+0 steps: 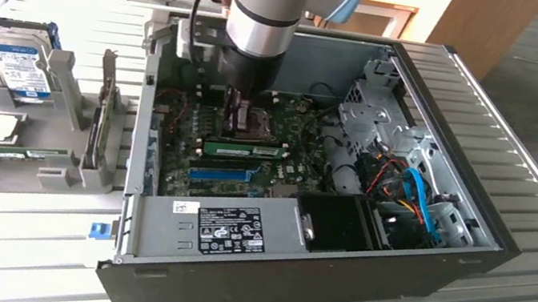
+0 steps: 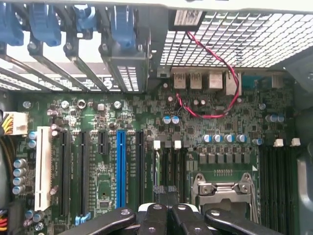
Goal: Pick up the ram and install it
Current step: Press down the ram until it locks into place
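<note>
Ram point(image 1: 243, 148) sits seated on the motherboard, just beside the closed gripper point(image 1: 248, 125).

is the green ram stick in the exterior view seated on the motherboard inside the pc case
Yes, the ram stands upright in a slot on the motherboard inside the open pc case, just below the gripper.
</note>
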Robot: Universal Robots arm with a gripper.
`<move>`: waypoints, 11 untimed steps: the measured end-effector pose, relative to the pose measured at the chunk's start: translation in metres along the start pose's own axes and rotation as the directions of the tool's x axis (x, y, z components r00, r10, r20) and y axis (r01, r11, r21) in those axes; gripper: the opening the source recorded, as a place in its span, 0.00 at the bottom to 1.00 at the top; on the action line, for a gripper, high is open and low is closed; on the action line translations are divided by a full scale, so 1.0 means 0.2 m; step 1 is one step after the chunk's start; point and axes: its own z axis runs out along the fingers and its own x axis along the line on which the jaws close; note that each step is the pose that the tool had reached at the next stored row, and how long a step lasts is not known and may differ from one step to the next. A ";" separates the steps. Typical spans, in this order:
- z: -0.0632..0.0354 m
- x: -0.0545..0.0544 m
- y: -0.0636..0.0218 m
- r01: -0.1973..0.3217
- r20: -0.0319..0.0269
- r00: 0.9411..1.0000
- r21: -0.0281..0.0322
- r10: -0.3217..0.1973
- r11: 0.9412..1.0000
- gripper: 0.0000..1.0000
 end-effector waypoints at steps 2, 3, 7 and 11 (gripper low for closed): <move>0.000 0.00 0.004 0.000 0.000 1.000 0.000 0.000 1.000 0.11; 0.000 0.00 0.004 0.000 0.000 1.000 0.000 0.000 1.000 0.11; 0.000 0.00 0.000 0.000 0.000 1.000 0.000 0.000 1.000 0.11; 0.000 0.00 -0.005 0.000 0.000 1.000 0.000 0.000 1.000 0.11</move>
